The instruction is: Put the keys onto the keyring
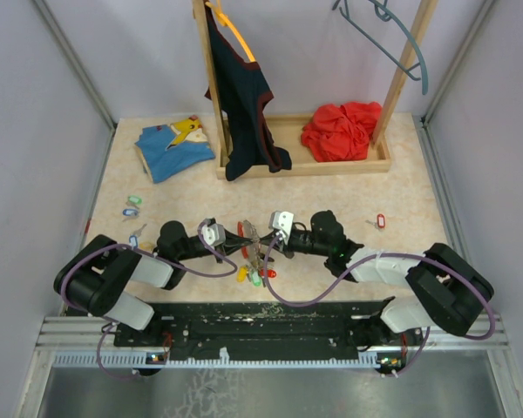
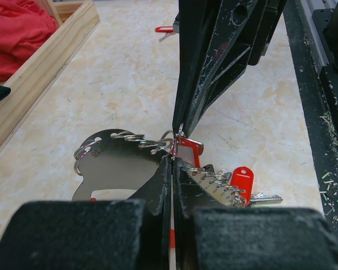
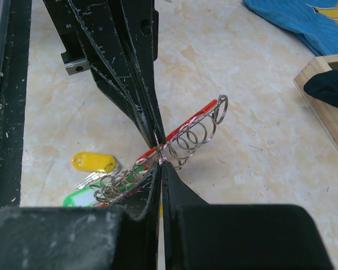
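Note:
The keyring (image 2: 110,163) is a flat silver plate with rows of small split rings (image 3: 198,132), held off the table between both arms (image 1: 252,240). My left gripper (image 2: 173,160) and right gripper (image 3: 160,161) meet tip to tip. Each is shut on a small ring at the plate's edge. Which ring each one pinches is hidden by the fingers. A red-tagged key (image 2: 188,152) hangs at the pinch point. Another red tag (image 2: 242,180), a yellow tag (image 3: 93,162) and a green tag (image 3: 79,198) hang from the rings below.
Loose keys lie on the table: a red-tagged one (image 1: 379,220) at the right, a teal one (image 1: 133,200) and a blue one (image 1: 129,212) at the left. A wooden rack base (image 1: 331,165) with red cloth and a dark shirt stands at the back, beside a folded blue garment (image 1: 170,148).

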